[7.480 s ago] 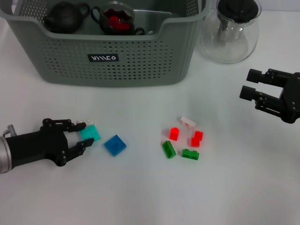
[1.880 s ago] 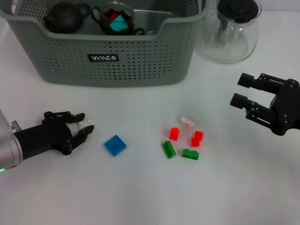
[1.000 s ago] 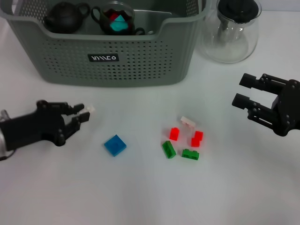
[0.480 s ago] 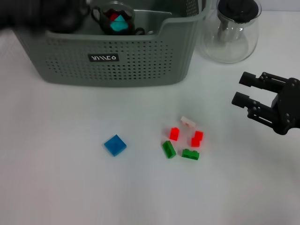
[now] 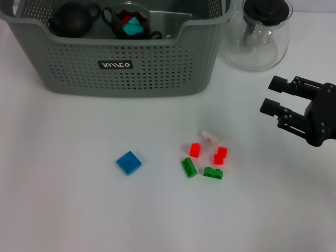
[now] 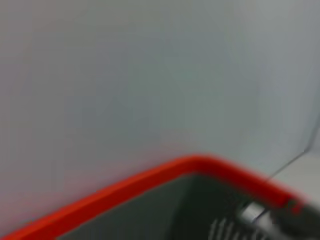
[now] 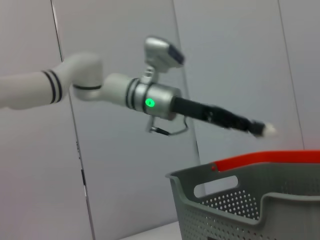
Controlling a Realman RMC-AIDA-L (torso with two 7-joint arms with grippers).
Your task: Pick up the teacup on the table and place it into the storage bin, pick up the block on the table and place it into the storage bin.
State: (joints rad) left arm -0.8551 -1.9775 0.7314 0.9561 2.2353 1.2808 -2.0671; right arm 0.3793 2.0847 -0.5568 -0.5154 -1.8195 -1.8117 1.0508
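White table (image 5: 63, 210) | left end effector (image 7: 257, 128) gone from tabletop, now raised over grey-green perforated plastic storage bin (image 5: 121, 68), pinching small whitish block (image 7: 270, 130) | drop pending | right end effector (image 5: 278, 100) open, idle beside clear glass carafe (image 5: 260, 39) | blue flat block (image 5: 128, 162) remains, well below the left end effector

On the table: 1 blue flat block (image 5: 128, 162), 3 red bricks (image 5: 195, 150), 2 green bricks (image 5: 189, 167), 1 whitish brick (image 5: 210, 136). 1 storage bin (image 5: 157, 73) w/ 1 teapot (image 5: 73, 19), 1 teacup (image 5: 128, 21) (teal block inside). 1 glass carafe (image 5: 258, 37).
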